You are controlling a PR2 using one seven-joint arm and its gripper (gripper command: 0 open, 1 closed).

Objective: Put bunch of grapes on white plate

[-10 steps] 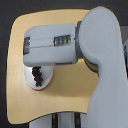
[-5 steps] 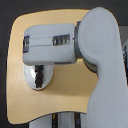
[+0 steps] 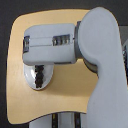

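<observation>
Seemingly close to done: bunch of grapes point(image 3: 38, 75) over white plate point(image 3: 46, 82) beneath the hand point(image 3: 39, 70), whose grip I cannot tell.

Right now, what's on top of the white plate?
The dark bunch of grapes lies on the white plate. The robot's hand hangs over it, covering the plate's upper part, so anything there stays hidden.

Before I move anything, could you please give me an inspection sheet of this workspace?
Surface: tan wooden table, rounded corners, largely covered by the arm.
Job's things: white plate on the exterior view's left, partly under the arm; a dark shape on it, possibly the grapes, too blurred to confirm.
Clutter: nothing seen.
Grippers: grey arm ends above the plate; fingers hidden beneath it.
Cables: nothing seen.
Surroundings: dark floor around the table.
</observation>
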